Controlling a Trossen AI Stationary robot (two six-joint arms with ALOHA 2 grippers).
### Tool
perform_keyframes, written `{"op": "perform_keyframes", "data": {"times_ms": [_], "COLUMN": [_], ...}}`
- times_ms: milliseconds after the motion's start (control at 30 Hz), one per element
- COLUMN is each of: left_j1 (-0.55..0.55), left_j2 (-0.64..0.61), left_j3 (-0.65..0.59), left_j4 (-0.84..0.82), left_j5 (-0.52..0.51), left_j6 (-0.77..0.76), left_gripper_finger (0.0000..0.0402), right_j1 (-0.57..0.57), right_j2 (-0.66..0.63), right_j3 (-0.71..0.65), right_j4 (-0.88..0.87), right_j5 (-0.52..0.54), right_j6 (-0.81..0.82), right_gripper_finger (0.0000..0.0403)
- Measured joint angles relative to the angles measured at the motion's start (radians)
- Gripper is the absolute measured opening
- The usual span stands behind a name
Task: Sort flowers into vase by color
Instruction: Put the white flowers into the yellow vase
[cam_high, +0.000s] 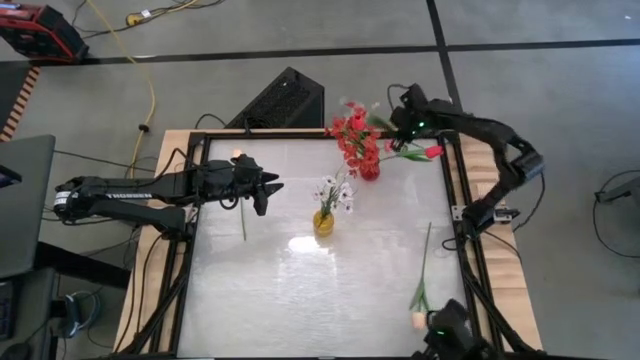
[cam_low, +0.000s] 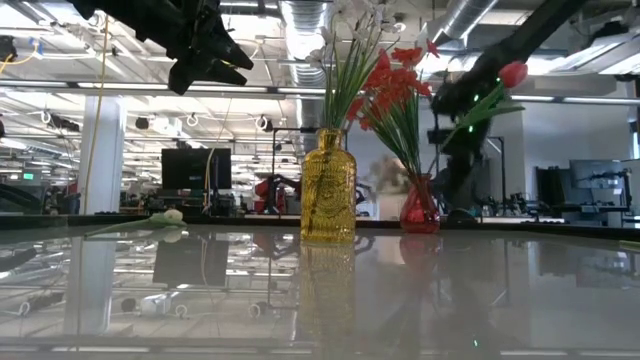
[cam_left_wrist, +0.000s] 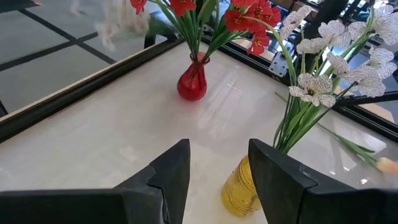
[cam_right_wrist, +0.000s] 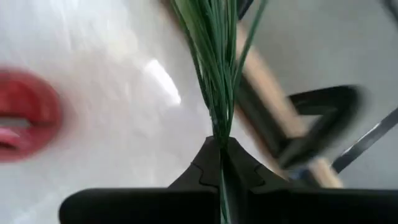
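Note:
My right gripper (cam_high: 402, 130) is shut on a white flower (cam_high: 432, 152) spray above the table's far right corner, next to the red vase (cam_high: 370, 170) full of red blooms. A red tulip bud (cam_low: 513, 73) shows high in the low view. My left gripper (cam_high: 270, 188) hovers open over the table's left half, pointing at the yellow vase (cam_high: 323, 222), which holds other white sprays (cam_left_wrist: 323, 68). One pale flower (cam_high: 243, 215) lies flat on the table under the left arm. A peach tulip (cam_high: 420, 300) lies near the table's right near corner. My right gripper pinches the spray's green stems between its two shut fingers (cam_right_wrist: 199, 171). The stems run straight on past the fingertips. The red tulip stands in the red vase, its stem slanting and the red bud (cam_high: 432, 152) toward the table's right edge.
A dark frame rail (cam_high: 300, 135) edges the white table top. The two vases stand close together at the table's middle and far side. Bare surface lies toward the near edge (cam_high: 320, 300). A third dark device (cam_high: 450, 325) sits at the near right edge.

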Motion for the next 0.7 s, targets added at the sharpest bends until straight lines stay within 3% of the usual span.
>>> {"op": "perform_keyframes", "data": {"times_ms": [267, 500, 700], "left_j1": [0.000, 0.000, -0.001], "left_j2": [0.000, 0.000, 0.000], "left_j3": [0.000, 0.000, 0.000], "left_j4": [0.001, 0.046, 0.227], "left_j5": [-0.001, 0.000, 0.059], "left_j6": [0.028, 0.054, 0.112], "left_gripper_finger": [0.0151, 0.0151, 0.0151], "right_j1": [-0.092, -0.084, 0.019], "right_j2": [-0.305, -0.572, -0.711], "right_j3": [0.000, 0.002, 0.002], "right_j4": [0.247, 0.517, 0.658], "right_j5": [-0.020, -0.275, -0.492], "right_j6": [0.211, 0.395, 0.626], "right_gripper_finger": [0.0025, 0.0025, 0.0025]}}
